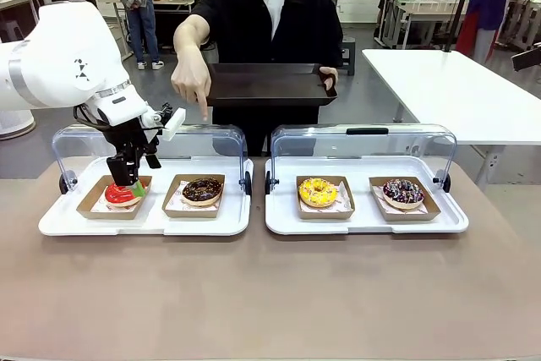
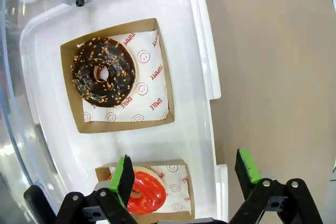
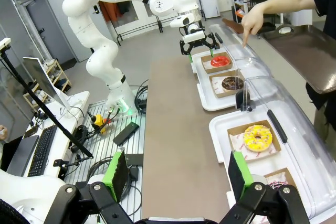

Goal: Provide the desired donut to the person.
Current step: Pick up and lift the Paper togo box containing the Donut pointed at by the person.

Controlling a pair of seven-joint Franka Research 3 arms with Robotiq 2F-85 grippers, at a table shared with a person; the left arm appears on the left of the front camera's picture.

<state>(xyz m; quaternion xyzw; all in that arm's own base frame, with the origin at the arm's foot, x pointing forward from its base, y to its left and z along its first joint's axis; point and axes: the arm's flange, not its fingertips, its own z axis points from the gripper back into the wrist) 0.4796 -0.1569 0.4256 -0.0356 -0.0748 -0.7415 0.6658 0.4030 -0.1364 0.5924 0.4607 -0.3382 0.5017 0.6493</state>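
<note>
The left pincer (image 2: 186,174) hangs spread wide at the bottom of its wrist view, one green pad (image 2: 125,174) over the red donut (image 2: 146,192) in its paper box (image 2: 188,192). The chocolate donut (image 2: 103,72) lies upper left, on the same white tray (image 2: 184,140). In the front view, upper left of centre, the person's hand (image 1: 191,82) points down above it. The right pincer (image 3: 177,179) is spread too, above the table (image 3: 173,129).

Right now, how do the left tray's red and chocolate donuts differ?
The red donut has plain red icing; the chocolate donut is dark brown with nut crumbs. The left gripper, jaws open, hovers at the red donut; the chocolate donut lies clear of it. Both are rings on one white tray.
</note>
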